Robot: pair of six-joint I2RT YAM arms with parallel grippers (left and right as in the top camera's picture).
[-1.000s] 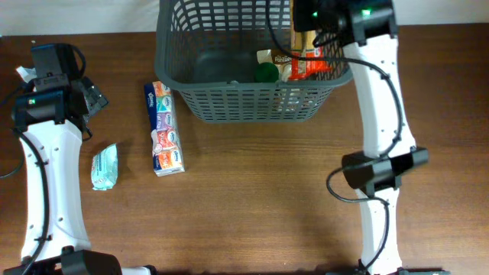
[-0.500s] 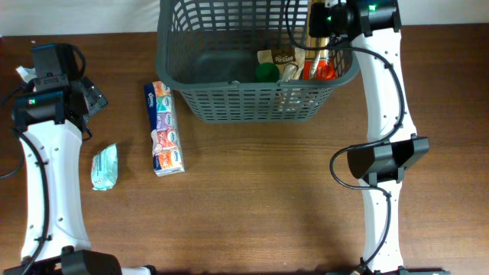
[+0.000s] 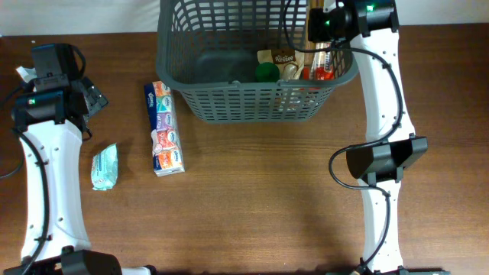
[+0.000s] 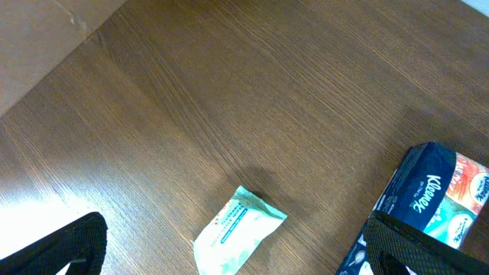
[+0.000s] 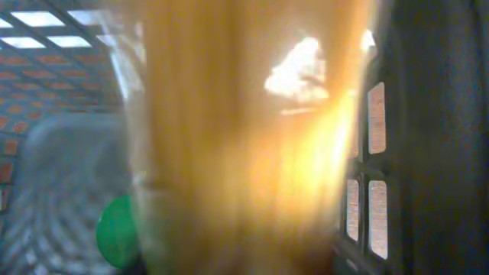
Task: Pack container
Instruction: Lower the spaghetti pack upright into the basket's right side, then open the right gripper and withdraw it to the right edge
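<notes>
Two pincers — left pincer (image 4: 234, 223) gapes wide; right pincer (image 3: 317, 27) over the container (image 3: 244, 84), grip unclear.

Dark grey plastic shopping basket (image 3: 252, 103): lattice-slotted sides, solid rim. Brown wooden table (image 3: 260, 198): fine straight grain. Soft flat wipes packet (image 3: 105, 166): pale mint green. Long tissue multipack (image 3: 164, 127): blue, white and orange-red panels. Round cap (image 3: 266, 72): bright green. Pasta bundle (image 5: 244, 137): golden yellow.
</notes>
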